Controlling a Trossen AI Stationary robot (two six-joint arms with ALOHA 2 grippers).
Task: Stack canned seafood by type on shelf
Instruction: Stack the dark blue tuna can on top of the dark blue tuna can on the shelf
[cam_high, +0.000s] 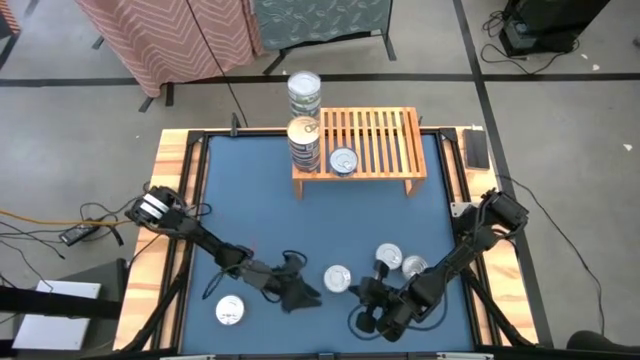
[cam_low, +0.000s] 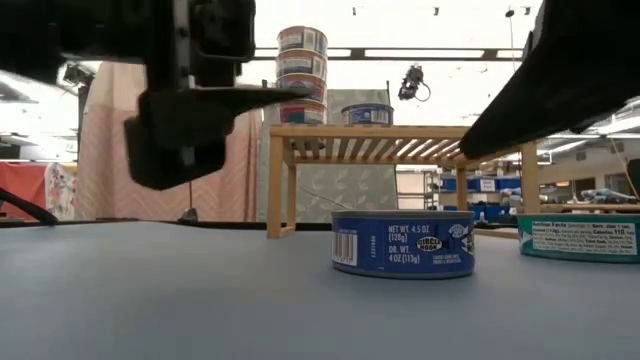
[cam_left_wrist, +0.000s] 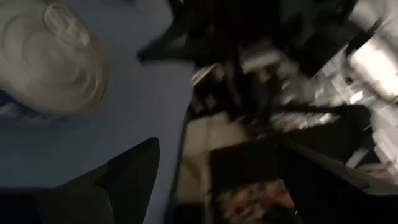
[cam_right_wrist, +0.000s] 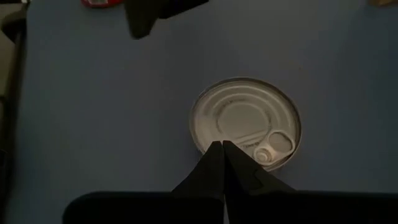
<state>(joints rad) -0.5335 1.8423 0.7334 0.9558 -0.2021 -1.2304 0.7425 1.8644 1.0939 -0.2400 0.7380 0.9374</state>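
Note:
The light-wood shelf (cam_high: 370, 140) stands at the table's far side. Stacked cans (cam_high: 304, 145) rise at its left end, and one blue can (cam_high: 343, 160) lies beside them. Several loose cans lie on the blue mat near the front. My left gripper (cam_high: 308, 295) is open just left of a silver-topped blue can (cam_high: 337, 278), pointing level toward it. My right gripper (cam_right_wrist: 222, 148) is shut, slanting down from the right. Its tips hang over this can's rim (cam_right_wrist: 245, 124). In the low view they stand clear above the can (cam_low: 402, 243).
One can (cam_high: 230, 311) lies at the near left and two more (cam_high: 400, 262) lie behind my right gripper, one of them teal-labelled (cam_low: 580, 238). A wooden rim (cam_high: 165, 200) frames the mat. Free mat (cam_high: 330, 220) lies between the shelf and the grippers.

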